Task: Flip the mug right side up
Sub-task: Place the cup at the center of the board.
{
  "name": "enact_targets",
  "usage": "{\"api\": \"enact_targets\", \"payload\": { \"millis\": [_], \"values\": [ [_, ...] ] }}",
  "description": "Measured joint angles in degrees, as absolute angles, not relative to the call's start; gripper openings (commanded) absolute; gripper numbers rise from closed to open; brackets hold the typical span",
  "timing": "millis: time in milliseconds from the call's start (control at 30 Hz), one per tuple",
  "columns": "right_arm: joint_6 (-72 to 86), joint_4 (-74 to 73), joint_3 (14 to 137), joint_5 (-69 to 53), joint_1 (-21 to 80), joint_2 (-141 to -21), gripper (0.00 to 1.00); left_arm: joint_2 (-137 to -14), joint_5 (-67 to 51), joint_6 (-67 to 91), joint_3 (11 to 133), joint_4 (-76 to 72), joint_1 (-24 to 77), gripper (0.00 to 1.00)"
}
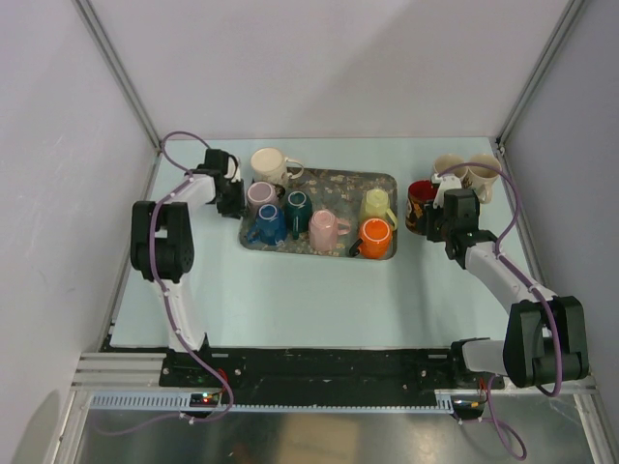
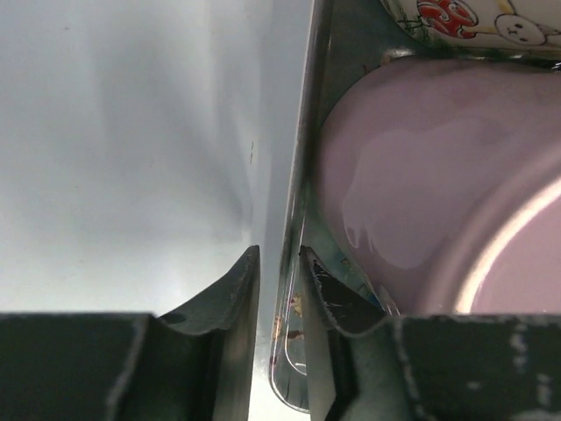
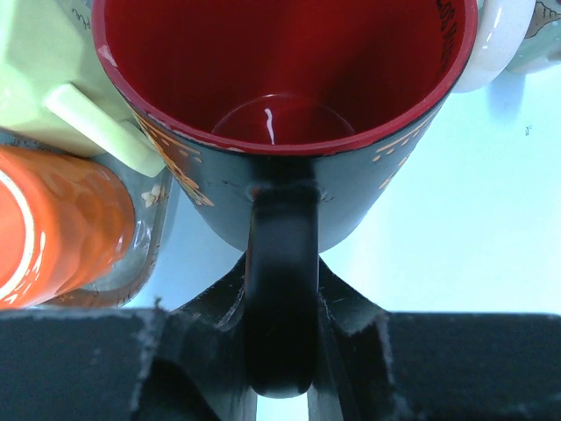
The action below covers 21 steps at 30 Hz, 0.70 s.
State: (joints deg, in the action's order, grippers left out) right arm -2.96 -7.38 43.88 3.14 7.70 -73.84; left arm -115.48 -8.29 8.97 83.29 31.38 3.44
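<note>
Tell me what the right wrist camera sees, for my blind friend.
The right end effector pinches the black handle of a dark mug that is red inside. An orange mug and a green mug sit at left.

Bench (image 1: 290,290): pale blue-green. Tray (image 1: 334,181): bare metal with a busy mottled print. Cream mug (image 1: 268,164) by the tray's far left corner has a red-and-white cartoon print.

On the tray:
- lilac mug (image 1: 261,196), left edge
- blue mug (image 1: 267,224), near left corner
- dark teal mug (image 1: 298,208), left of centre
- pink mug (image 1: 324,230), near edge
- pale yellow-green mug (image 1: 377,203), right edge
- orange mug (image 1: 374,235), near right corner

Just off the tray's right edge is the black mug (image 3: 285,88): glossy red inside, orange pattern outside, black handle. Two beige mugs (image 1: 481,176) sit near the bench's far right corner.
</note>
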Motion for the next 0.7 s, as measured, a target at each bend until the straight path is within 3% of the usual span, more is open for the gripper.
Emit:
{"api": "enact_targets", "payload": {
  "millis": [300, 467, 700],
  "values": [
    [-2.94, -7.44, 43.88, 3.16, 7.77, -73.87, 0.0, -116.09, -10.02, 8.51, 83.29, 31.44, 3.14, 0.14],
    [-2.87, -7.2, 43.88, 3.16, 7.77, -74.5, 0.0, -116.09, -10.98, 8.14, 83.22, 31.51, 2.96, 0.02],
    [-2.5, -6.79, 43.88, 3.44, 8.03, -74.96, 0.0, -115.15, -11.46, 7.94, 81.52, 29.78, 2.61, 0.0]
  ]
}}
